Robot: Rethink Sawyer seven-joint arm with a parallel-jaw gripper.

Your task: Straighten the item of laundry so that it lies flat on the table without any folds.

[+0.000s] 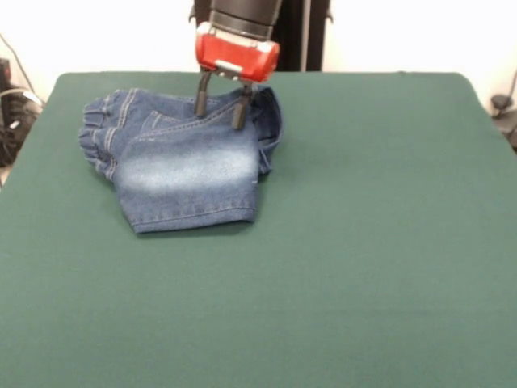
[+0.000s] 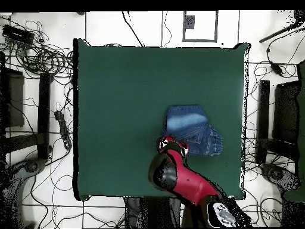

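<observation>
Hand (image 1: 221, 107) fingers apart over jeans (image 1: 182, 166)

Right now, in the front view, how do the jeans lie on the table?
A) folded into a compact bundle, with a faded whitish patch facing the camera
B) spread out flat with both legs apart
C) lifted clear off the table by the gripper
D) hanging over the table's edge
A: the jeans lie doubled over on the green table, a whitish patch on the top layer, with the gripper open at their far edge.
</observation>
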